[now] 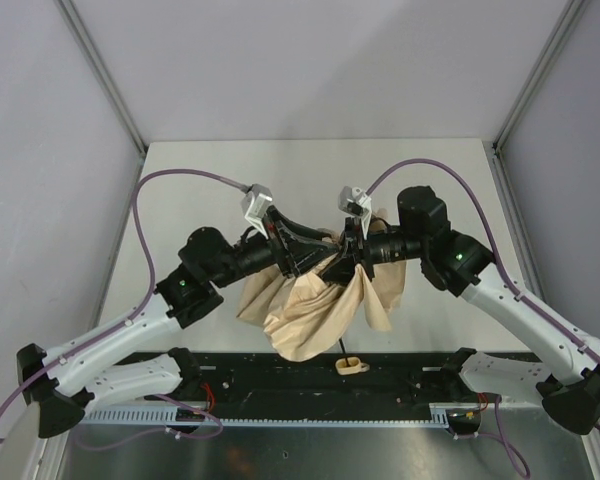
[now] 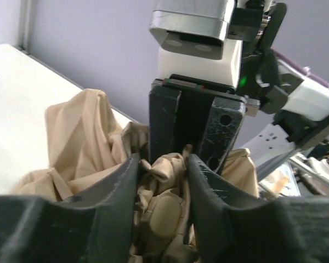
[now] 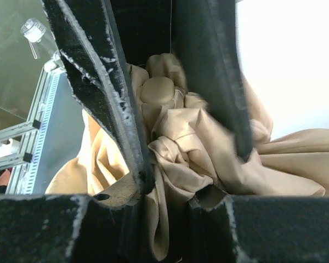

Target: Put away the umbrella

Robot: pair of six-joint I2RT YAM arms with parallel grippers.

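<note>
At centre of the white table, I see the crumpled beige fabric folding umbrella, its light tan handle at 6 o'clock. The right gripper clamps the fabric. I cannot confirm the left gripper hold.

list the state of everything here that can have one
umbrella, collapsed, fabric loose and bunched
left claw, closing on the bunched fabric
right claw, closed on the same bunch of fabric
handle, free, outside both claws

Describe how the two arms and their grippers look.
The left arm and right arm have white lower links and black upper links. A purple cable loops to a pale wrist camera on each. The left gripper and right gripper have black fingers with scuffed edges.
</note>
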